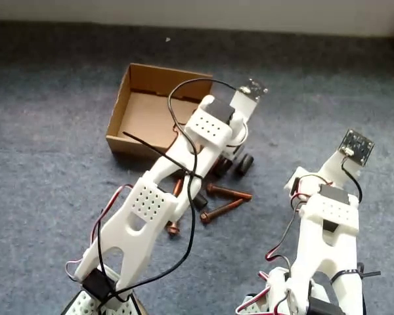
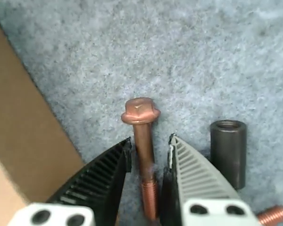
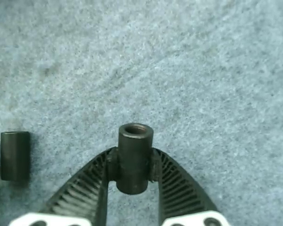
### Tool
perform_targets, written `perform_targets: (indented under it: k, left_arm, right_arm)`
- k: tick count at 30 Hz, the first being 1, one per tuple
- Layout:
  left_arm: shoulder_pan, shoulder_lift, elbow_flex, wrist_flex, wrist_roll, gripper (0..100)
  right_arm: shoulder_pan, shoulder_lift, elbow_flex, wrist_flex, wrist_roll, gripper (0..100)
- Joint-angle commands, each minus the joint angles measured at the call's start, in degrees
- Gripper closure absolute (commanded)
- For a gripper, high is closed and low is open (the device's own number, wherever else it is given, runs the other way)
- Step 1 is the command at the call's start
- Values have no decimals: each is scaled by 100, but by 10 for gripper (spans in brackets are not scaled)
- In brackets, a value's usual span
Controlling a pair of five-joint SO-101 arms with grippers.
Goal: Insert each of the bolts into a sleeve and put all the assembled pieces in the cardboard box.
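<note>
Right pincer (image 3: 132,165) clenches a dark, smooth cyl. sleeve (image 3: 135,143), its round bore showing, over nubby blue-grey carpet (image 3: 203,70). Left pincer (image 2: 150,153), fingers parted, straddles the shank of a copper-coloured hex-flange bolt (image 2: 140,123), betw. the cardboard box (image 2: 19,141) and another dark sleeve (image 2: 228,153).

1. The left arm (image 1: 151,200) is built of white moulded links. Two links carry panels of small round holes, and black servo bodies sit at the joints.
2. A long black cable (image 1: 197,79) loops loosely along the left arm. Thin red wires (image 1: 100,220) run near its base.
3. The right arm (image 1: 328,220) has white links, black servos, red, black and white wiring, and a dark camera board (image 1: 356,146).
4. The left gripper (image 2: 150,143) has one black ribbed finger (image 2: 104,174) and one pale ribbed finger (image 2: 193,174) on a white base with round holes.
5. The right gripper (image 3: 132,157) has two black ribbed fingers (image 3: 82,188) on a white base.
</note>
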Motion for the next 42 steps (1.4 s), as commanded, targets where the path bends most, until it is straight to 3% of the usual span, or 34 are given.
perform_targets:
  k: [1, 3, 8, 12, 20, 42]
  left_arm:
    - [110, -321, 382, -607, 70, 854]
    - [119, -330, 470, -721, 79, 860]
    - [163, -365, 470, -879, 53, 999]
    - [198, -382, -145, -747, 53, 995]
    - [497, -409, -2835, 1152, -281, 995]
    - [330, -3336, -2633, 1327, -299, 995]
  right_arm:
    - [-75, -242, -31, -92, -9, 994]
    - [-75, -242, -31, -92, -9, 994]
    - [-75, -242, -31, -92, -9, 994]
    - [-57, -242, -31, -92, -9, 994]
    - [-57, -251, -31, -92, -9, 994]
    - [-84, -251, -22, -84, 0, 994]
